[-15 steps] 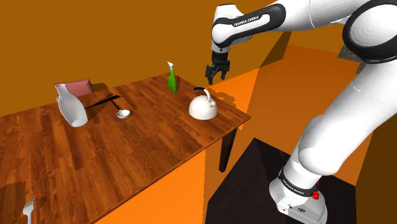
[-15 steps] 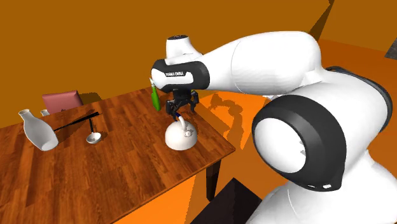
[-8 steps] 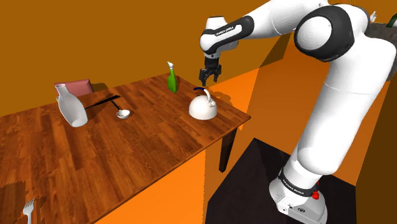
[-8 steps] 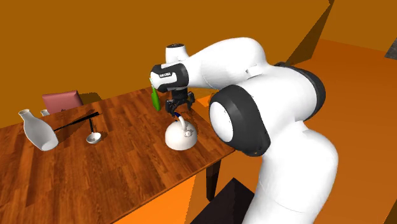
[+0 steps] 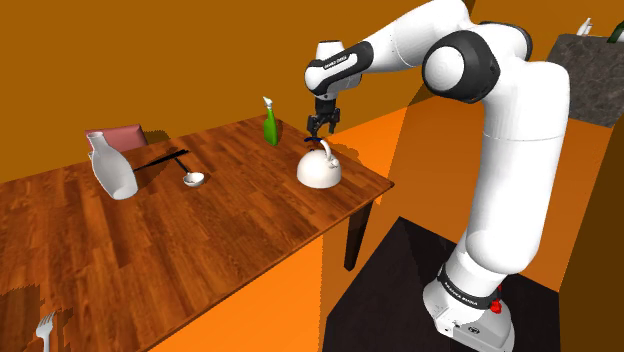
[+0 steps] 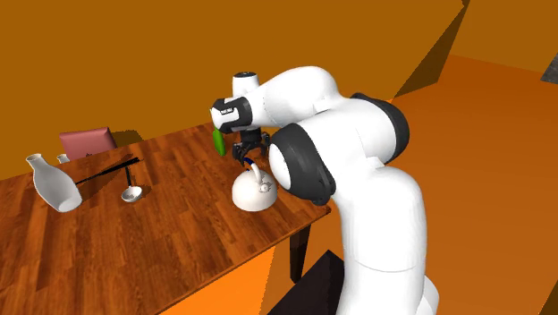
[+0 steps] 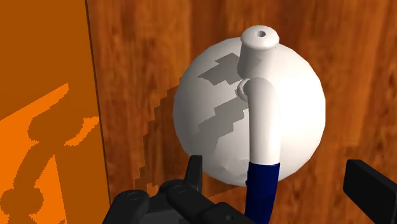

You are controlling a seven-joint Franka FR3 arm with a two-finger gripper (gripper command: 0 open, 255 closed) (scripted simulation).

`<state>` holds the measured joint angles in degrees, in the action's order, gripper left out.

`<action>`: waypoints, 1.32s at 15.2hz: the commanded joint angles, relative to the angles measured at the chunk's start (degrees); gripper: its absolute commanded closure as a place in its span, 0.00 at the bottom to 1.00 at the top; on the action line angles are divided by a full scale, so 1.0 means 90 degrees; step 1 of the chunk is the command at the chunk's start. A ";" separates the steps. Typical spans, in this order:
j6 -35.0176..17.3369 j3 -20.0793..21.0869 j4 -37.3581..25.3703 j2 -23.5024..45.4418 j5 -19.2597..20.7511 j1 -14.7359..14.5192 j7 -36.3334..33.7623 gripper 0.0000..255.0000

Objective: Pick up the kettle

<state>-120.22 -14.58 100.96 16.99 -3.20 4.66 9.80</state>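
Observation:
The kettle (image 5: 320, 169) is white and rounded, with a short spout and an arched handle that turns dark blue at one end. It stands on the wooden table (image 5: 200, 230) near the corner at the shoulder view's right. My black gripper (image 5: 321, 126) hangs pointing down just above the handle, open. In the second exterior view the gripper (image 6: 248, 154) sits right over the kettle (image 6: 254, 191). In the wrist view the kettle (image 7: 216, 121) lies below the open gripper (image 7: 280, 184). The handle's blue end passes between the fingers (image 7: 193, 175), which do not touch it.
A green bottle (image 5: 270, 125) stands close behind the kettle. Farther toward the shoulder view's left are a white flask (image 5: 112, 168), a ladle (image 5: 193, 180), a black stick (image 5: 160, 160) and a reddish box (image 5: 118, 138). A fork (image 5: 45, 328) lies at the near corner. The table edge (image 5: 372, 190) runs beside the kettle.
The gripper has moved toward the shoulder view's left and a little down, coming over the kettle's handle. The arm's upper links have swung back. The fingers stayed open.

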 commanded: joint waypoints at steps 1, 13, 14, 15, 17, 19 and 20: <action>-0.0165 0.0006 0.0114 0.0049 -0.0018 0.0005 0.0014 0.00; -0.0356 0.0016 0.0234 0.0123 -0.0042 0.0008 0.0023 1.00; -0.0356 0.0016 0.0234 0.0123 -0.0042 0.0008 0.0023 1.00; -0.0356 0.0016 0.0224 0.0133 -0.0045 0.0012 0.0028 1.00; -0.0208 0.0008 0.0141 0.0066 -0.0024 0.0006 0.0017 1.00; -0.0057 0.0000 0.0049 0.0005 -0.0004 0.0002 0.0007 1.00; 0.0019 -0.0003 0.0001 -0.0024 0.0005 0.0000 0.0002 1.00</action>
<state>-120.74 -14.58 101.51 17.02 -3.23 4.70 9.90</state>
